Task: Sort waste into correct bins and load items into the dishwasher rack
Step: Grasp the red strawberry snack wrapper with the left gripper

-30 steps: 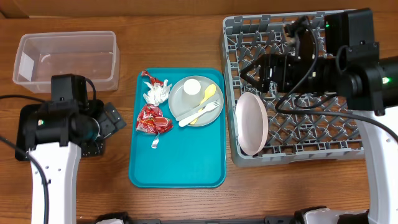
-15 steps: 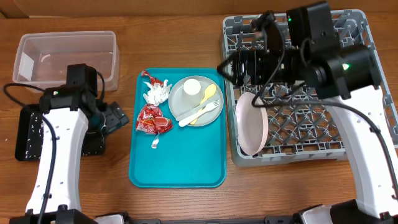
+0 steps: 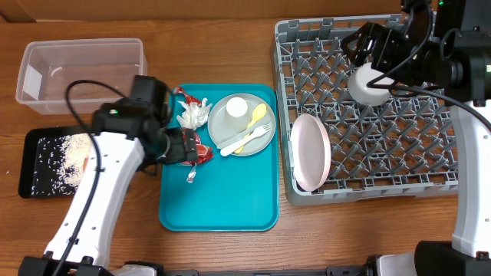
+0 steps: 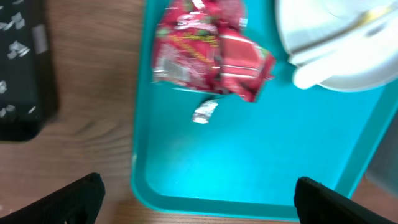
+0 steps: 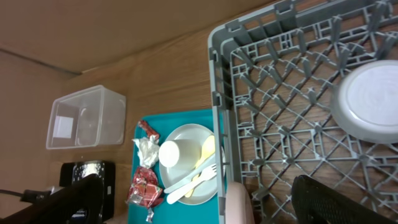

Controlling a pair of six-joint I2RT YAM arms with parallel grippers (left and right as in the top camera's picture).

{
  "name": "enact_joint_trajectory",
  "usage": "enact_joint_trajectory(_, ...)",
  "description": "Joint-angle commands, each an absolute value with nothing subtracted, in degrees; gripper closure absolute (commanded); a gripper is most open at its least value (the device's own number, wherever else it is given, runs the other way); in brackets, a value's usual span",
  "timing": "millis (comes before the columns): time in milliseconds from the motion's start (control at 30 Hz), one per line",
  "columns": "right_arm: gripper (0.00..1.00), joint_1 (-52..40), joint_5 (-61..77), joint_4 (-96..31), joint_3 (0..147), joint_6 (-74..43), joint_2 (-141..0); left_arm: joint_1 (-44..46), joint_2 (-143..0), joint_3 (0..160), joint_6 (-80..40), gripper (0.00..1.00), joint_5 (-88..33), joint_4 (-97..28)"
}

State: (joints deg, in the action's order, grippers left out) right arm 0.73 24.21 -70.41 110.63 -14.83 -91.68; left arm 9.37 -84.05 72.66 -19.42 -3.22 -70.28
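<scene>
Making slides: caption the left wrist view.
Open left hand above a red wrapper on the teal tray, black tray at left.

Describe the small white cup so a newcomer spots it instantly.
Start at the teal tray in the middle of the table and find the grey round plate in its far right corner. The small white cup sits on that plate, next to the pale yellow spoon; it is the only round white thing on the tray.

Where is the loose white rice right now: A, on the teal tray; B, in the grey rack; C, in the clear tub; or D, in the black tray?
D: the rice grains lie scattered inside the black tray.
</scene>
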Motion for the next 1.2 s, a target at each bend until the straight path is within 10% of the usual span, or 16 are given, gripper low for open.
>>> enact_joint_trajectory(0, 0.00, 1.04, 24.01, -70.35, 111.81, -15.05, -91.00, 13.17, -86.06, 72.53, -17.72, 0.00, -3.01, -68.86)
enact_joint_trajectory(333, 0.00, 1.04, 24.01, -70.35, 111.81, -15.05, -91.00, 18.11, -98.06, 72.47, -16.69, 0.01, 0.08, -64.03)
enact_joint_trajectory(500, 0.00, 1.04, 24.01, -70.35, 111.81, -15.05, -91.00, 18.02, -102.15, 72.47, -15.18, 0.22, 2.63, -62.37)
enact_joint_trajectory(900, 0.00, 1.04, 24.01, -70.35, 111.81, -15.05, -91.00, 18.04, -108.33, 72.47, -11.55, 0.30, 3.62, -58.65)
enact_joint_trajectory(1167, 0.00, 1.04, 24.01, -70.35, 111.81, -15.05, -91.00, 18.04, -108.42, 72.47, -11.55, 0.62, 3.60, -57.89)
